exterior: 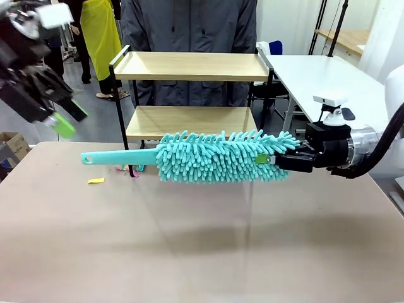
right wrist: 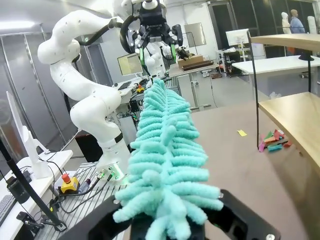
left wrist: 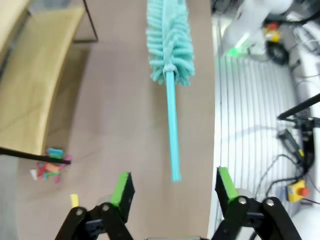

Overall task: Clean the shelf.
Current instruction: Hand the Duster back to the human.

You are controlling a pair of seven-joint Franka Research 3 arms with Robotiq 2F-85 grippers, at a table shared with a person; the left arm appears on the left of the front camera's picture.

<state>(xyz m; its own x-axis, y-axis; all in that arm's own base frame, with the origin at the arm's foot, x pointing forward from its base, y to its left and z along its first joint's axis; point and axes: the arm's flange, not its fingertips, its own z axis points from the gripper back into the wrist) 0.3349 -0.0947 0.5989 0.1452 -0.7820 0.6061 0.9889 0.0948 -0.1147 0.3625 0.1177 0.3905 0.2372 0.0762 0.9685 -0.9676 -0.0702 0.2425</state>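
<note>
Bright even light, left tool (exterior: 63, 117) perhaps blurred

No text, label, brand, number or sign can be read in any of the three views, whether on the surface, on the arms or on the equipment standing in the background of the room.

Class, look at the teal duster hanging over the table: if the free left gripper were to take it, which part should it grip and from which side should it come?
Probably the bare handle of the duster: slim, rigid and flat, pointing toward the left gripper, whose jaws stand open facing its end. Come in along the handle from that free end. The fluffy head is soft, and the right gripper is shut on its far end.
</note>
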